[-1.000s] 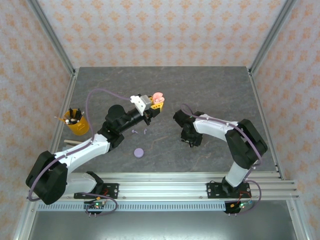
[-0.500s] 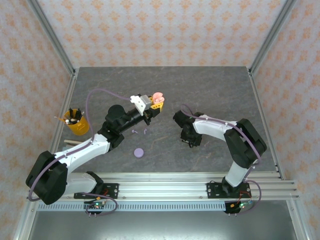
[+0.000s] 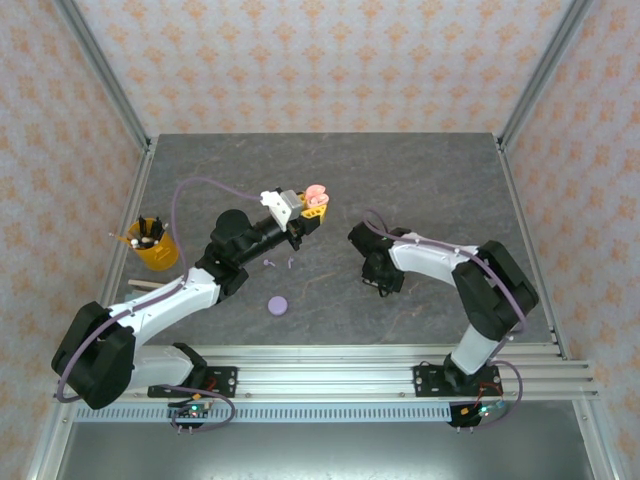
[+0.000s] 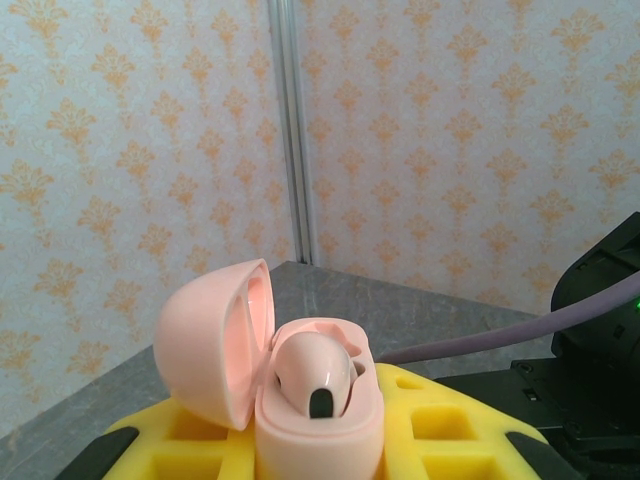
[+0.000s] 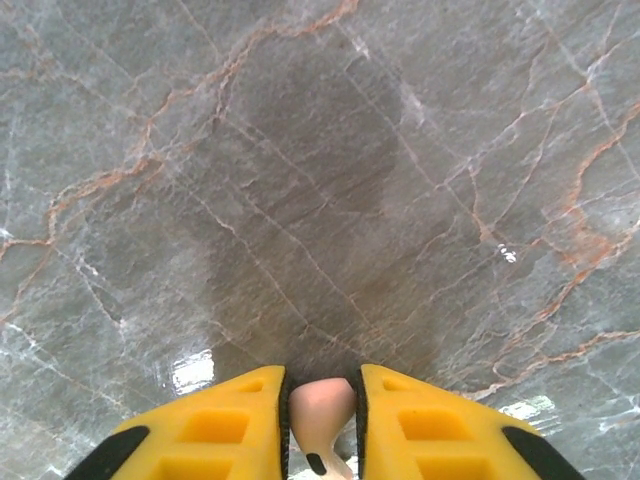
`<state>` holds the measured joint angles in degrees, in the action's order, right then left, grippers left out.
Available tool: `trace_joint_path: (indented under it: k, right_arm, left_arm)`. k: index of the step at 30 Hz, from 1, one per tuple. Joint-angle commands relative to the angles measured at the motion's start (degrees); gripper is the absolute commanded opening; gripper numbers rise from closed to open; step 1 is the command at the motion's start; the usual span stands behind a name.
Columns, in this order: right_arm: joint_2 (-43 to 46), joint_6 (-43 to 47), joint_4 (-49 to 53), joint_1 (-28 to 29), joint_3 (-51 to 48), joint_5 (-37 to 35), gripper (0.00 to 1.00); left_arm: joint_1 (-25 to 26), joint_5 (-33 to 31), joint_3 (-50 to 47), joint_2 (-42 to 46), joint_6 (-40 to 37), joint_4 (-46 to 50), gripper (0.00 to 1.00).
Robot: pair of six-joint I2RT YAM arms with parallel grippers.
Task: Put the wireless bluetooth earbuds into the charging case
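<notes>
**Grey marbled surface, both claws loaded**

The grey veined surface (image 3: 420, 180) is ringed by walls papered in an orange pattern. The left claw (image 3: 313, 206) is raised above it and clamped on a pink charging case (image 4: 318, 425). The case stands upright between the yellow fingers (image 4: 165, 440). Its lid (image 4: 212, 340) is swung open to the left, and one pale pink earbud sits in the well as the seated earbud (image 4: 312, 372).

The right claw (image 3: 381, 283) is off to the right of the left claw and points down close over the surface. Its two yellow fingers (image 5: 215, 425) are drawn nearly together. They pinch a pale pink earbud (image 5: 322, 400) in the narrow gap between them, over bare stone. Whether the earbud touches the surface cannot be told.

On the surface beneath the left claw and nearer the arm bases lie a lilac earbud (image 3: 270, 262) and, just beside it, a second lilac earbud (image 3: 291, 264). A lilac round case (image 3: 277, 305) sits closed a little nearer than those two. An orange cup (image 3: 154, 250) holding pens stands well off to the left claw's left.
</notes>
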<state>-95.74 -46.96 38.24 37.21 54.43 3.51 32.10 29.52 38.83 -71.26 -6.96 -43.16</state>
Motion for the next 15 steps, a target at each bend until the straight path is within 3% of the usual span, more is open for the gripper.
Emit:
trace_joint_path:
  k: [1,15]
  right_arm:
    - [0.2,-0.3,0.7,-0.6,-3.0,0.5,0.21]
    - [11.7,6.9,-11.8,-1.2,-9.0,2.5,0.17]
  left_arm:
    - [-0.6,0.1,0.2,0.5,0.5,-2.3,0.0]
    - [-0.6,0.0,1.5,0.6,0.3,-0.5,0.0]
